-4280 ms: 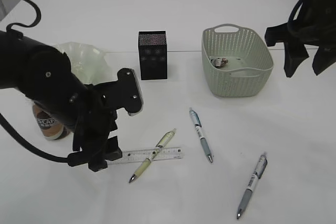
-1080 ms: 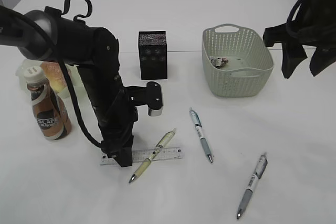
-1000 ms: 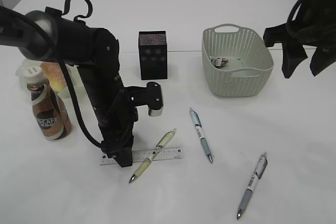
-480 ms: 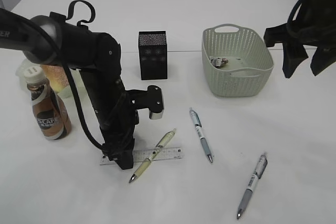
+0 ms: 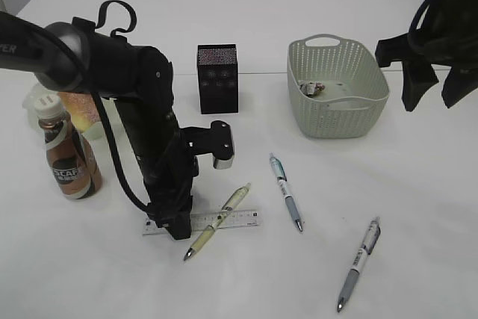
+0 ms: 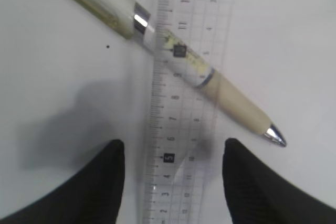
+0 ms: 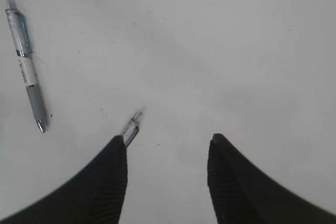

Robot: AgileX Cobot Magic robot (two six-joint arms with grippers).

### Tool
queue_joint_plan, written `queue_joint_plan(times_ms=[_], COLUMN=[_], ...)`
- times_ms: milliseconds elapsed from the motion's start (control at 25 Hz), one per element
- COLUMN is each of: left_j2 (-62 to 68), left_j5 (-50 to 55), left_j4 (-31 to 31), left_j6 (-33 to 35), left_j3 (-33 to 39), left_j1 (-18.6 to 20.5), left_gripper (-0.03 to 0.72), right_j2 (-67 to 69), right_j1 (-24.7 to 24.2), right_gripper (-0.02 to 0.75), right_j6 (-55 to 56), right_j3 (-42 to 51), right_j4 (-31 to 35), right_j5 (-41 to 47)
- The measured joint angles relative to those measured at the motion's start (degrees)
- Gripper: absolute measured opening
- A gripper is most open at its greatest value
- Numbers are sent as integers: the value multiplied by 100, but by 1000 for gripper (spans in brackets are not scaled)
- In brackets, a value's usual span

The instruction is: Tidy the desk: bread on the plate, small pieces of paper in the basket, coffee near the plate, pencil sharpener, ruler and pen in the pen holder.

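With both end effectors wide: paper in basket, bread on plate.

Left hand spread, pointing down; right hand raised, spread

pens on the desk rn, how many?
3. A cream pen lies across the ruler by the left gripper; a blue-grey pen at centre; a grey pen front right. The left arm may hide others.

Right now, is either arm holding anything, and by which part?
Nothing is held. The left gripper has open jaws straddling the ruler; the right gripper is open and empty.
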Motion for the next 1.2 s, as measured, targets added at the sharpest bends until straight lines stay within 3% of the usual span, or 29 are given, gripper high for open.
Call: queue_joint_plan(times_ms=[440,880,1200], left_j2=[80,93,93], left_j5=[50,81,81], left_j4=[-131,-338,-422], left_j6=[10,10,10], left_j3=[-82,-82,-82], left_j1=[25,25,25], left_gripper=[255,252,295], right_j2=[0,0,0], right_j1=[0,0,0], right_gripper=[365,365,365], right_j6=[0,0,0], right_j3=[0,0,0], right_j4=[-117,-126,-126], right_j5=[0,0,0])
